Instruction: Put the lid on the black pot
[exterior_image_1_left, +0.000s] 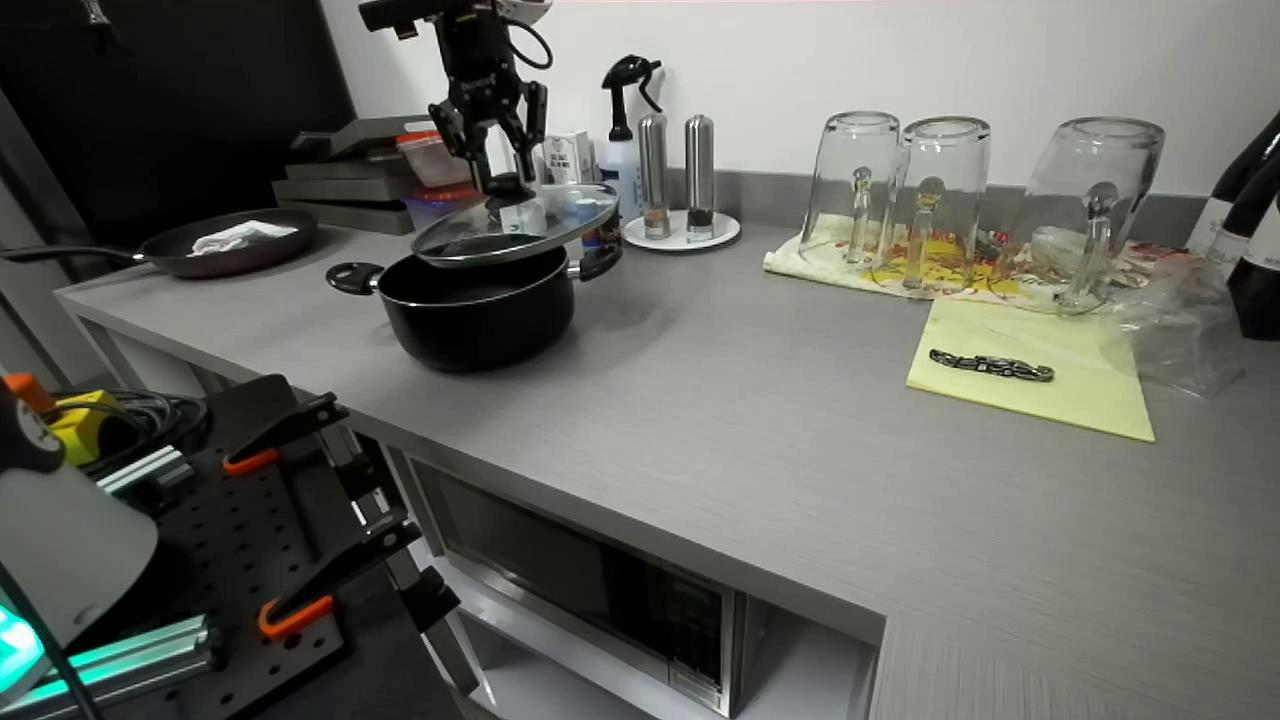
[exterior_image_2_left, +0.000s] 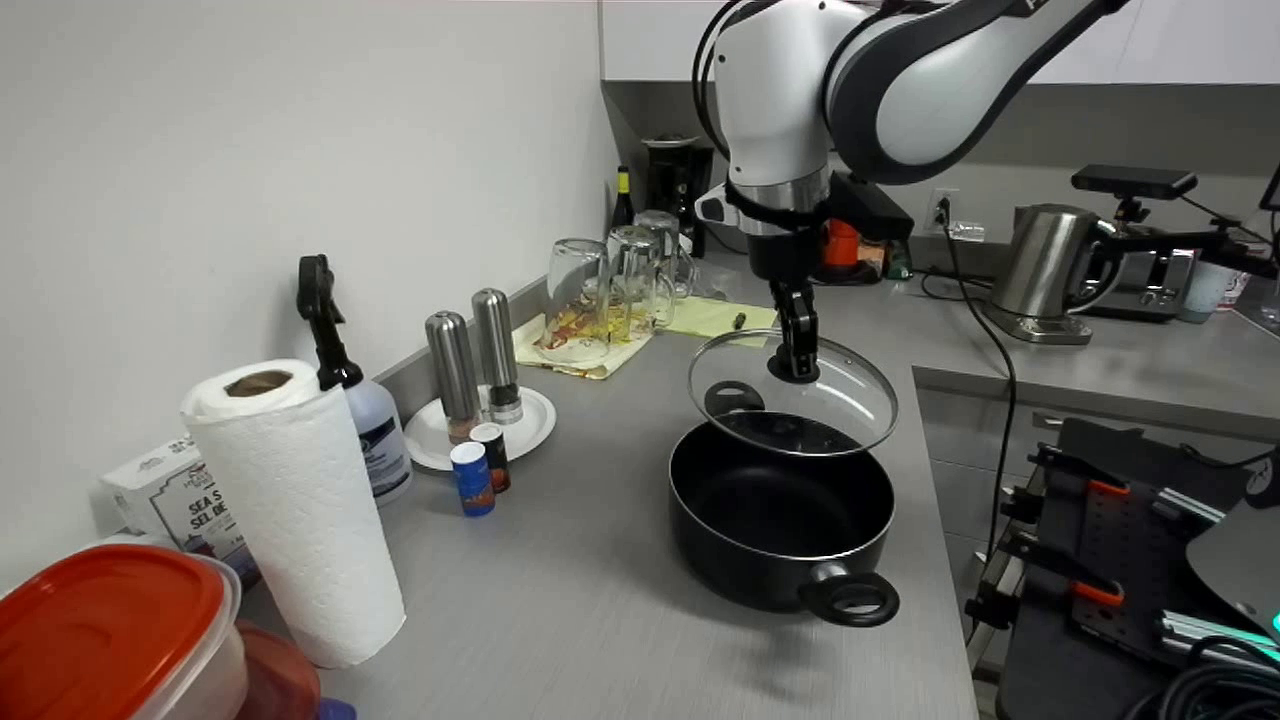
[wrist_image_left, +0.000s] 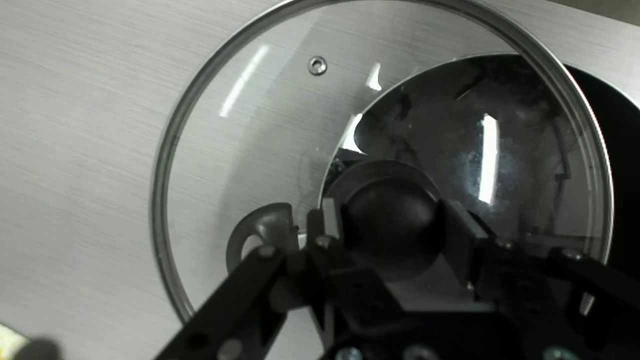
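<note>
Lid (exterior_image_2_left: 800, 402), rnd glass, in tool (exterior_image_1_left: 504, 181)

Grey counter (exterior_image_1_left: 720, 420) carrying black pot (exterior_image_1_left: 480, 325), white plate (exterior_image_1_left: 679, 233), yellow sheet (exterior_image_1_left: 1050, 402)

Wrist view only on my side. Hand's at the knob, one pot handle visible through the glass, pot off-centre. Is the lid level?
Observer: No. In an exterior view the lid hangs tilted above the black pot, its edge toward the glass mugs higher.
Operator: Second handle is out of my frame. Where?
Observer: On the side away from the mugs; in both exterior views the lid does not cover it.
Operator: Anything standing near the wall?
Observer: For one, two silver grinders on a white plate, seen in both exterior views.
</note>
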